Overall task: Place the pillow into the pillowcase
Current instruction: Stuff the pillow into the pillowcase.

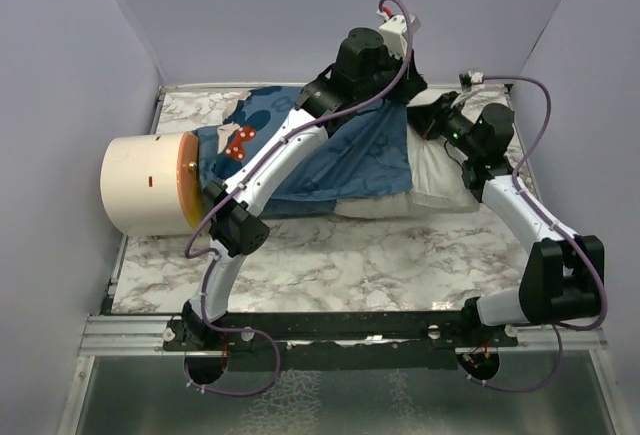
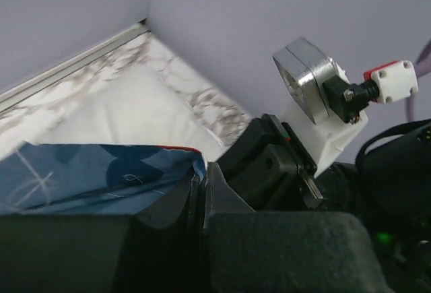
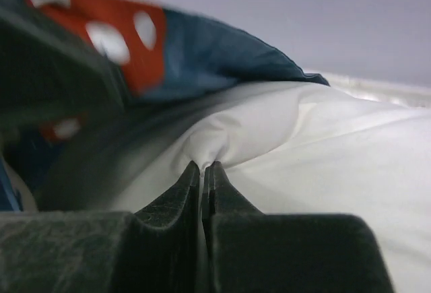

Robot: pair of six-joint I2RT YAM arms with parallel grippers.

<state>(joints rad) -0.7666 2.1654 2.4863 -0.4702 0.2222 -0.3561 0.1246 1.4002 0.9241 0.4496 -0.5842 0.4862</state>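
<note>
- Top view: I see the floppy blue pillowcase [image 1: 370,160], printed with a red bow, covering most of the plump white pillow [image 1: 432,183] across the far side of the veined marble table [image 1: 350,255]. The pillow's right end pokes out.
- Left wrist: my left gripper [image 2: 202,175] is clamped tight on the pillowcase's thin edge.
- Right wrist: my right gripper [image 3: 205,167] pinches a puckered fold of smooth pillow fabric.

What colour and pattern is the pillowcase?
The pillowcase is blue with mouse faces and red white-dotted bows, clearest in the top external view.
</note>
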